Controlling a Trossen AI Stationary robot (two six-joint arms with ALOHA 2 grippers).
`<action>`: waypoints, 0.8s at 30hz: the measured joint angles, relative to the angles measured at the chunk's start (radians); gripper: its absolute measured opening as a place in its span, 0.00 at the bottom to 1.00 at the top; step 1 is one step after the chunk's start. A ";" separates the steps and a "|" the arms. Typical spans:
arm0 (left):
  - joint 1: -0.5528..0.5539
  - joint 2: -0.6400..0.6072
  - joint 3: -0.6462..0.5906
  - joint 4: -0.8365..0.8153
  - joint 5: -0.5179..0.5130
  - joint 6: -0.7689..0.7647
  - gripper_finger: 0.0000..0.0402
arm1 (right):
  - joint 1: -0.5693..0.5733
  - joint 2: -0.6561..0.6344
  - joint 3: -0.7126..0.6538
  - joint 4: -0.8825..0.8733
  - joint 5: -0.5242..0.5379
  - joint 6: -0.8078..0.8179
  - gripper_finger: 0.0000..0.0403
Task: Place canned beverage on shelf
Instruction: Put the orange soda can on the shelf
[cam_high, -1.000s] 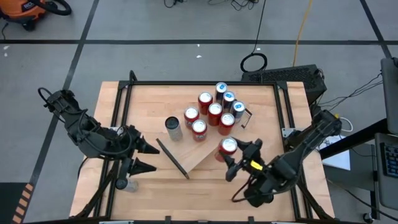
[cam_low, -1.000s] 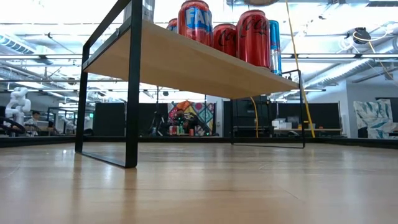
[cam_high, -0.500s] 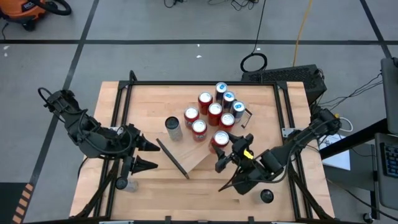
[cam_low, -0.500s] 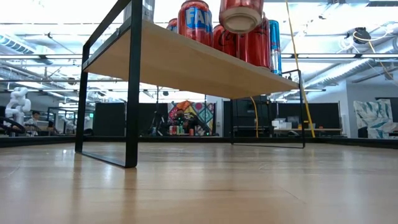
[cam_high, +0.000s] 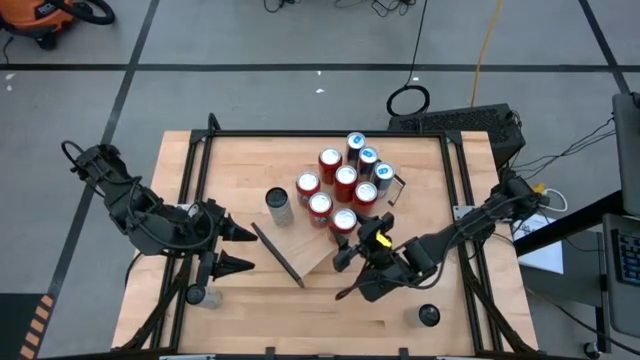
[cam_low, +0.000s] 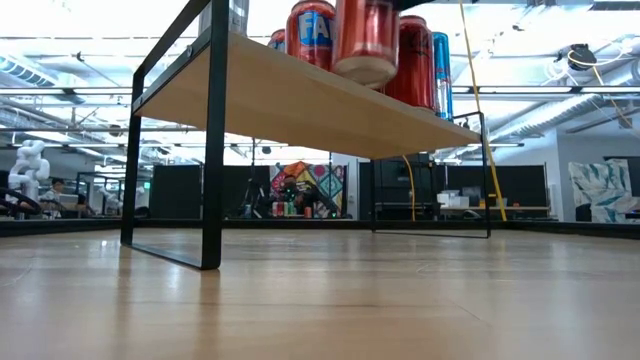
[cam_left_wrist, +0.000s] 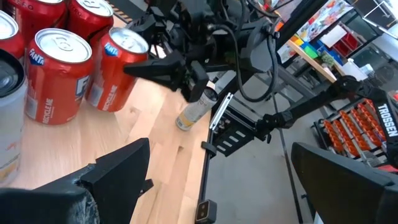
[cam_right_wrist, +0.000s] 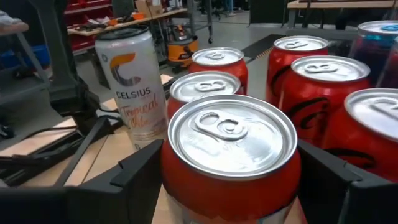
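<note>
The shelf is a light-wood board with black end brackets, standing slantwise on the table. Several red and blue cans stand on it, with a tall white Celsius can at its left part. My right gripper is shut on a red can over the board's near edge, beside the other cans. In the low view the red can hangs just above the board; whether it touches I cannot tell. My left gripper waits open and empty, left of the shelf. My right gripper pinches the red can's side wall between its two fingers, one on each side, below the top rim. The fingers come level from the table's near right. The can is tilted, top up, its base showing.
The shelf's near bracket lies between the two grippers. A dark round thing stands at the table's near right, another at the near left. Bare tabletop lies in front of the shelf.
My right gripper has carried the red can toward the table's left and far edge, from beside the shelf's right end to over the board next to the other cans. The can was tipped with its base showing half a second ago; now it is lower but still tipped.
</note>
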 joint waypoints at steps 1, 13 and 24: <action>0.000 0.000 0.000 0.000 0.000 0.000 0.98 | -0.005 0.007 0.000 0.015 0.000 -0.018 0.67; 0.000 0.003 0.000 -0.006 0.000 0.000 0.98 | -0.039 0.022 0.000 0.048 -0.026 -0.103 0.67; 0.000 0.003 0.000 -0.022 0.000 0.000 0.98 | -0.051 0.027 0.000 0.046 -0.057 -0.109 0.67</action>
